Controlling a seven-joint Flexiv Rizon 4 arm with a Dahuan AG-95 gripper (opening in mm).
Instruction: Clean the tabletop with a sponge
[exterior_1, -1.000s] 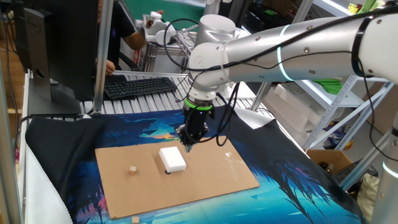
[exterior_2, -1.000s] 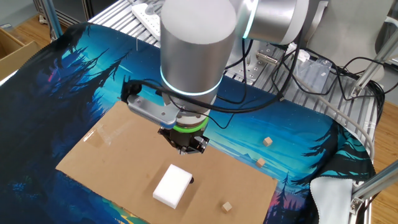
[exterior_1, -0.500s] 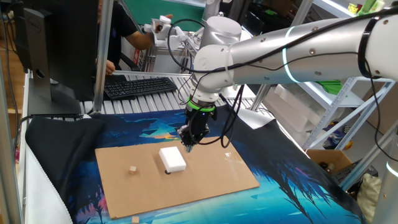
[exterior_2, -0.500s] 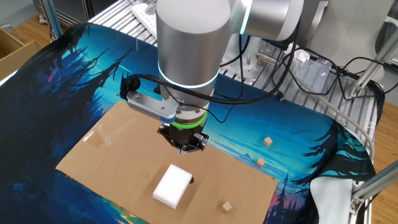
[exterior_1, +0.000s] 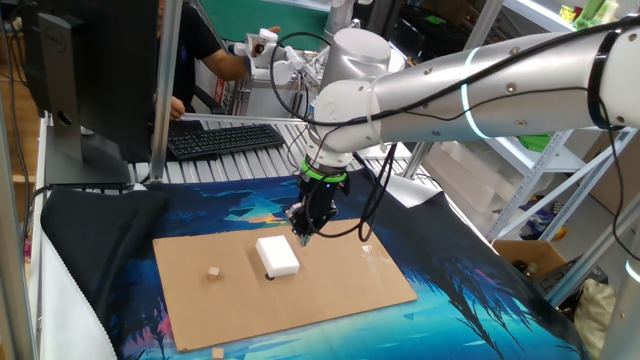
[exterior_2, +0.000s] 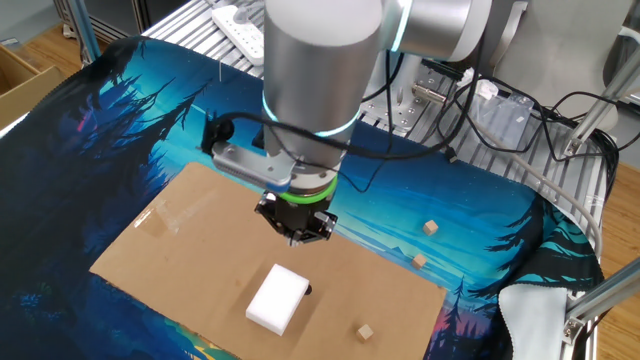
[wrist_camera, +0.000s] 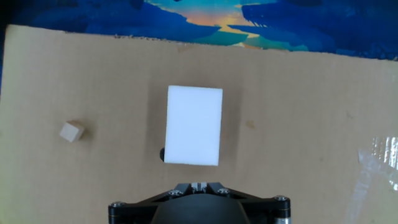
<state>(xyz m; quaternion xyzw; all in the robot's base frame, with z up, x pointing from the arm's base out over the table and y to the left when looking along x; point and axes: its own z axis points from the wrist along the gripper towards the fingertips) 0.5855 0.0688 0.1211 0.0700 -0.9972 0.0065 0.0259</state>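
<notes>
The white sponge (exterior_1: 277, 255) lies flat on the brown cardboard tabletop (exterior_1: 340, 285), near its middle. It also shows in the other fixed view (exterior_2: 278, 298) and the hand view (wrist_camera: 194, 125). A small dark spot (wrist_camera: 161, 153) peeks out at the sponge's corner. My gripper (exterior_1: 303, 232) hangs above the cardboard just behind the sponge, not touching it. It points down, with its jaws together and nothing between them. It shows in the other fixed view (exterior_2: 297, 236) and at the bottom edge of the hand view (wrist_camera: 198, 185).
A tiny tan cube (wrist_camera: 71, 132) sits on the cardboard left of the sponge. Two more cubes (exterior_2: 431, 228) lie on the blue patterned mat (exterior_2: 120, 130). Clear tape (wrist_camera: 380, 163) sits at the cardboard's right edge. A keyboard (exterior_1: 222, 138) and a monitor (exterior_1: 90, 80) stand behind the mat.
The arm's upper joints have shifted slightly. The gripper stays over nearly the same spot behind the sponge. The sponge and the cube have not moved.
</notes>
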